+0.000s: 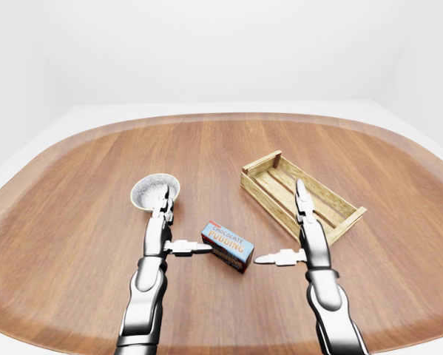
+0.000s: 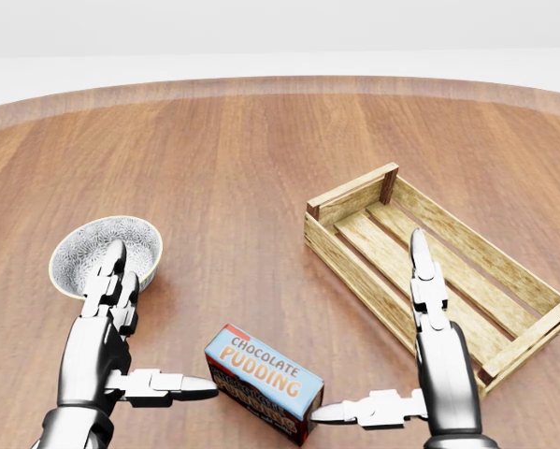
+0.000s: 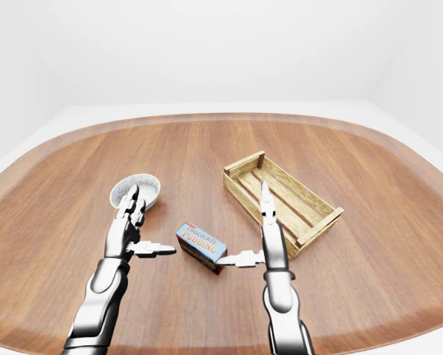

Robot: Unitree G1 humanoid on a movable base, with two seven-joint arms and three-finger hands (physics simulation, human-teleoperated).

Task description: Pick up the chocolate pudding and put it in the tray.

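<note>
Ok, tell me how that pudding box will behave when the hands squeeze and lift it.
The chocolate pudding looks like a flat-sided carton, so probably rigid enough but crushable. Lying on its broad face, it should slide, not roll. Likely light.
</note>
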